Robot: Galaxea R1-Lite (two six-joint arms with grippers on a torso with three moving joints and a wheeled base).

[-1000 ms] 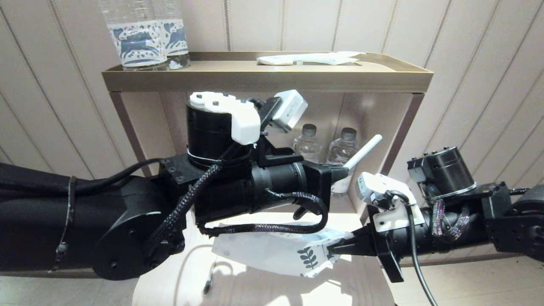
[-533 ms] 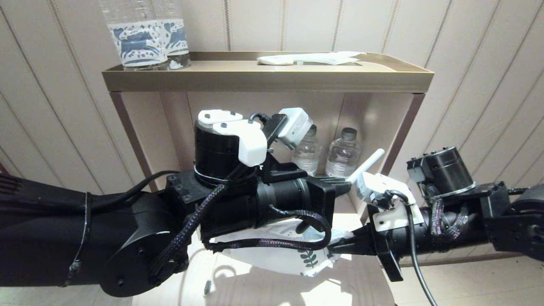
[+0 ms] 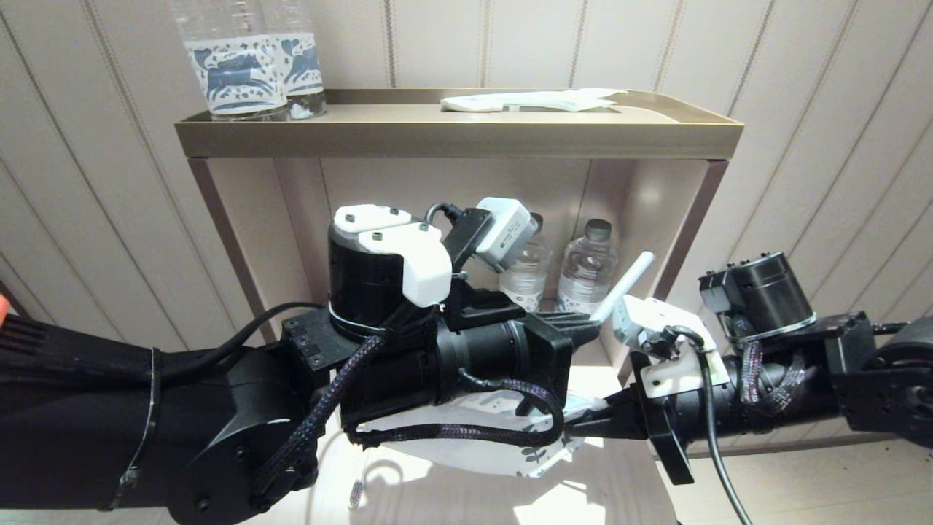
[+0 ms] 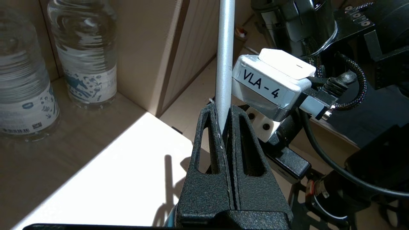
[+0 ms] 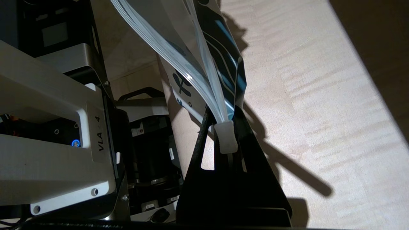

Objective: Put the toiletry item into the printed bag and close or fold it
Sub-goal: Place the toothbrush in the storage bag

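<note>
My left gripper is shut on the lower end of a slim white stick-shaped toiletry item, which points up and to the right in front of the shelf. In the left wrist view the stick rises straight from the closed left gripper. Just below the left arm hangs the printed bag, white with dark leaf motifs and mostly hidden by that arm. My right gripper is shut on the bag's right end. In the right wrist view the right gripper pinches the bag at its white zip slider.
Two small water bottles stand in the lower shelf behind the stick. A gold tray on top carries two blue-printed bottles and a plain white packet. A light wooden surface lies under the bag.
My left arm has come lower with the stick and now covers more of the bag. The right gripper has kept its hold in the same place.
</note>
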